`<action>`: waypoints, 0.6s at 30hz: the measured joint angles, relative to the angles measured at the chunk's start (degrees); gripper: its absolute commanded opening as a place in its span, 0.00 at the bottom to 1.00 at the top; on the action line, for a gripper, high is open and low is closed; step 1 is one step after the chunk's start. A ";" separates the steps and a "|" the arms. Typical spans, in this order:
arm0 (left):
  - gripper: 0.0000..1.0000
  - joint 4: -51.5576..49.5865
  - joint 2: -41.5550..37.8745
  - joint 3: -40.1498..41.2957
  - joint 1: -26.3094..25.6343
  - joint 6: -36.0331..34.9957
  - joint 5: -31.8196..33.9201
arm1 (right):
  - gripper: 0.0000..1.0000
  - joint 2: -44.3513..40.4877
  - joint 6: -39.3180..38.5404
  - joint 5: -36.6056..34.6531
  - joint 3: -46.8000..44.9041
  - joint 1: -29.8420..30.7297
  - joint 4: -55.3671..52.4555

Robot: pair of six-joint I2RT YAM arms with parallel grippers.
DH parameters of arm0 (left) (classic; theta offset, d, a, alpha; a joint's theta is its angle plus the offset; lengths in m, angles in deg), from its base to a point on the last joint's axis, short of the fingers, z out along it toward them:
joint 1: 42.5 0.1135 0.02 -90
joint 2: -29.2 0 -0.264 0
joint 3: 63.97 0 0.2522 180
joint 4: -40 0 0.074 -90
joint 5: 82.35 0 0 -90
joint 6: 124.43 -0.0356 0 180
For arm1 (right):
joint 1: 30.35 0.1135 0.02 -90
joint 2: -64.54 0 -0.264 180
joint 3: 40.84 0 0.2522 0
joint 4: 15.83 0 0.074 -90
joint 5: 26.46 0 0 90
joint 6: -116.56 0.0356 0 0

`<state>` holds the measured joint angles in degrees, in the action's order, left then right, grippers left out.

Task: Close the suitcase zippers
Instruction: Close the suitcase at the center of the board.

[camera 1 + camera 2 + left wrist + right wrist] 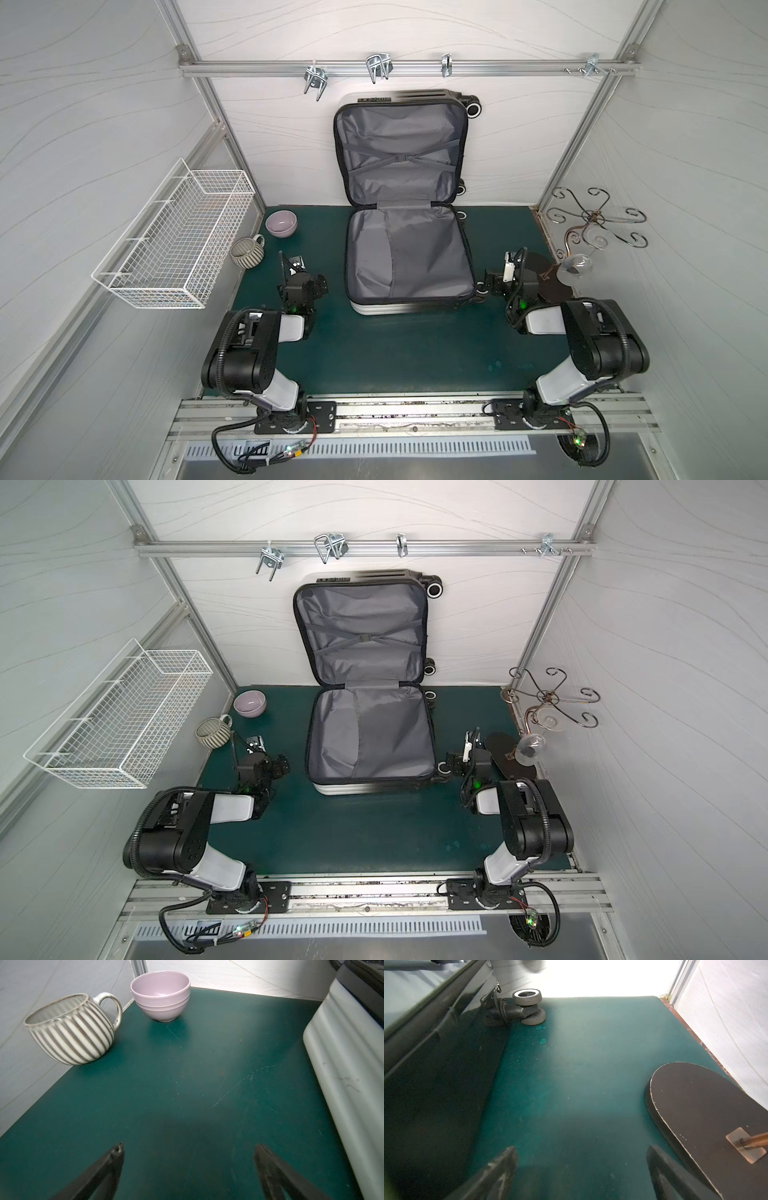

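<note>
Grey fabric lining filled both halves of the suitcase (409, 253), which stood open at the centre of both top views. One ribbed hard shell lay flat on the dark green mat (415, 353), while its partner leaned upright against the white back wall, elastic straps crossed over the lining. The zippers (425, 1002) ran as a black toothed track round each shell's rim, unjoined; I could not pick out the metal pulls. My left gripper (189, 1147) hung over bare mat left of the case, its dark tapered fingers spread wide with nothing between them. My right gripper (581, 1148) sat right of the case, fingers likewise far apart and empty, with a white-rimmed wheel (527, 996) in the upper left of its wrist view. At frame left stood a glossy lilac bowl (281, 223), a round striped mug (248, 250) and a white wire basket (174, 241). At frame right, a curled wire stand (594, 218) rose from a flat dark disc (706, 1105).
</note>
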<state>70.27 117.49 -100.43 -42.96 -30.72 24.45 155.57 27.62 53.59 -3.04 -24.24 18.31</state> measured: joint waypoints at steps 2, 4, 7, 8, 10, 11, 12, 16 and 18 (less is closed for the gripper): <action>1.00 0.00 0.00 0.00 0.00 0.00 -0.11 | 0.99 0.00 0.00 0.00 0.00 0.00 0.00; 1.00 0.00 0.00 0.00 0.04 0.00 -0.17 | 0.99 0.00 0.00 0.02 0.00 0.00 0.00; 1.00 0.00 0.00 0.00 0.07 0.02 -0.31 | 0.99 0.00 0.00 0.20 0.00 -0.04 -0.02; 1.00 0.00 0.00 0.00 0.26 0.11 -0.68 | 0.99 0.00 0.02 0.42 0.00 -0.15 -0.02; 1.00 0.00 0.00 0.00 1.05 0.39 -2.32 | 0.99 0.00 0.26 1.51 0.00 -0.70 0.00; 1.00 0.04 0.00 0.00 1.70 0.59 -3.26 | 0.99 0.00 0.57 2.34 -0.02 -1.22 0.04; 1.00 0.07 0.00 0.00 2.36 0.83 -4.26 | 0.99 0.00 0.76 3.13 -0.02 -1.86 0.07; 1.00 0.04 0.00 0.00 3.85 1.25 -6.84 | 0.99 0.00 1.05 4.13 -0.04 -2.69 0.02; 1.00 0.04 0.00 0.00 3.91 1.31 -7.56 | 0.99 -0.02 1.03 4.04 -0.04 -2.38 0.02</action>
<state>70.32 117.49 -100.43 -39.05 -29.41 16.89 155.54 28.65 57.63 -3.09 -26.62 18.34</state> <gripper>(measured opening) 0.999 0.991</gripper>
